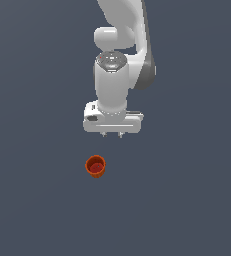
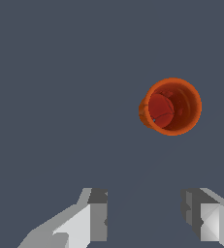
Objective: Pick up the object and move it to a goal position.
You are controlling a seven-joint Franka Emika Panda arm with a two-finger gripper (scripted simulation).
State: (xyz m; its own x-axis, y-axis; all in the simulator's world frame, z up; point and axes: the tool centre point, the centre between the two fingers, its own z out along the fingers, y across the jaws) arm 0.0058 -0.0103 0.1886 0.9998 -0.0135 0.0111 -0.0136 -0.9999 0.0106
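The small red-orange cup (image 1: 95,166) stands upright on the flat grey counter (image 1: 32,200), mouth up, with its darker red inside showing. Nothing else lies near it. No goal marker shows in either view.

The arm's white tool (image 1: 112,135) hangs above the counter, pointing down, apart from the cup. In the exterior view the cup sits below the tool and a little toward the exterior view's left, not under the fingertips. In the wrist view the cup (image 2: 170,106) lies off to one side of the gap between the two fingers (image 2: 96,213), so the line-up is not yet made.

The tool (image 2: 145,213) stands spread wide with nothing between the fingers; the gap looks tight for the cup.

Judgement: the step in hand is the approach, before any grasp. The next move calls for a sideways shift to bring the gap over the cup, then a descent so the fingers straddle the wall or rim, then closing. The cup tapers and looks light; an off-centre closure could tip it or push it away.
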